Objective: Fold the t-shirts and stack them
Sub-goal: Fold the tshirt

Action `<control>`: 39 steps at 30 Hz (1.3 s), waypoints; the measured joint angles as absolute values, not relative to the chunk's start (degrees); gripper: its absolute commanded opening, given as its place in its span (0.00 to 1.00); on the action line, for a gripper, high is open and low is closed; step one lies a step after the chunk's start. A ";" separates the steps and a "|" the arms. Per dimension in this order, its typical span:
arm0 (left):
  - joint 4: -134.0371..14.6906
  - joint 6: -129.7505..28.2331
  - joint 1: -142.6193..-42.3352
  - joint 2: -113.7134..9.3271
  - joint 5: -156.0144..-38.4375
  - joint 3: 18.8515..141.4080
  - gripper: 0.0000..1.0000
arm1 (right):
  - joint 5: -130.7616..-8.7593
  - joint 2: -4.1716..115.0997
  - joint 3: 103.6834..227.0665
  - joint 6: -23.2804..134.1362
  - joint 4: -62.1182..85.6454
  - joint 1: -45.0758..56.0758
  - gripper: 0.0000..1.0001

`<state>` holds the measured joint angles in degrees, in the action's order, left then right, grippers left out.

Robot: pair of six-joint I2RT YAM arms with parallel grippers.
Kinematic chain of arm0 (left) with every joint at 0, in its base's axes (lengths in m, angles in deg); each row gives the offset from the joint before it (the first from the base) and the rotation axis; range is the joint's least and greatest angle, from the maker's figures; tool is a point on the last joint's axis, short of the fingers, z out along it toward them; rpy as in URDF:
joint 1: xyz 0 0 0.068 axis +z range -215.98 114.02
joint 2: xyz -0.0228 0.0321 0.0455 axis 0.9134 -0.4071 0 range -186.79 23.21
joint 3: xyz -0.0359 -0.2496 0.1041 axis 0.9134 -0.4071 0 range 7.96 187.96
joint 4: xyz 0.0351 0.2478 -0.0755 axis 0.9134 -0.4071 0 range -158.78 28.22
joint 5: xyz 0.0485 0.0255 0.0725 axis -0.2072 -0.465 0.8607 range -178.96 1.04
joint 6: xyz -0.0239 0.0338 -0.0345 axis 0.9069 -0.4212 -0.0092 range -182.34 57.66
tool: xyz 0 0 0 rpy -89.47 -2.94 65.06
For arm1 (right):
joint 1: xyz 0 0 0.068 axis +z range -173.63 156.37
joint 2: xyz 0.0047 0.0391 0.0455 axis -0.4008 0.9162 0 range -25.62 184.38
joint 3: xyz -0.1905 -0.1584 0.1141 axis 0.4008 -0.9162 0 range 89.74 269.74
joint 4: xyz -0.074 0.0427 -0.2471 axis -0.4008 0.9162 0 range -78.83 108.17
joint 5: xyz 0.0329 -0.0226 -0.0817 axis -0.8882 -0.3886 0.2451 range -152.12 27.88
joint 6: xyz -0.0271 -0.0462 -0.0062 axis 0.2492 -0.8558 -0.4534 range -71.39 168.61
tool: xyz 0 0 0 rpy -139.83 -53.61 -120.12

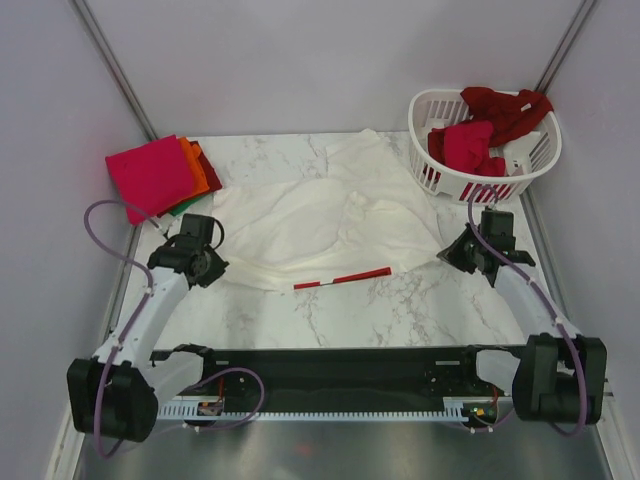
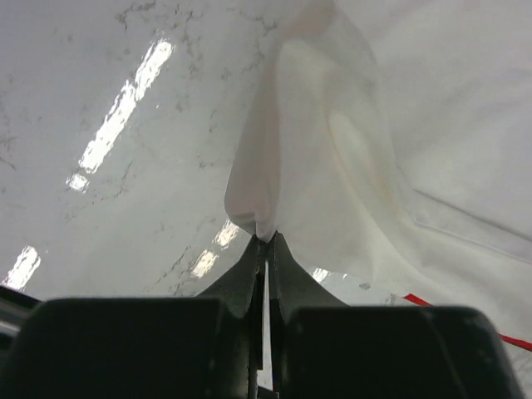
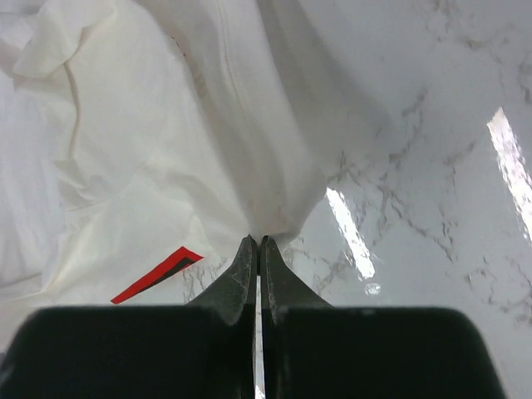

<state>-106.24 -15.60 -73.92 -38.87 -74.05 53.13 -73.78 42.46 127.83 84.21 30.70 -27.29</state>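
here the left gripper (image 2: 266,243) is squeezed tight on one edge of the cream t-shirt (image 1: 320,215) lying on the bench (image 1: 420,300), and the right gripper (image 3: 258,243) squeezes the other edge.

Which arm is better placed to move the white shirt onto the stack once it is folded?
Left. The stack lies just beyond the left hand, which pinches an edge of the shirt. The right hand also pinches it, but on the far side, by the basket.

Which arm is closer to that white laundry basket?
Right. The right gripper sits at the near side of the laundry basket; the left gripper is across the table, beside the folded t-shirts.
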 measured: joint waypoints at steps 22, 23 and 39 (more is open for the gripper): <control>-131.66 -13.13 -73.92 -13.15 -85.13 54.70 0.51 | -70.28 18.17 126.84 87.53 49.52 -28.95 0.86; -130.81 -13.37 -73.84 -15.05 -85.37 54.48 0.49 | -71.11 19.09 127.02 87.86 47.64 -27.16 0.84; -109.52 -13.65 -73.57 -36.97 -86.09 48.45 0.43 | -68.27 62.46 150.58 84.14 34.48 14.90 0.76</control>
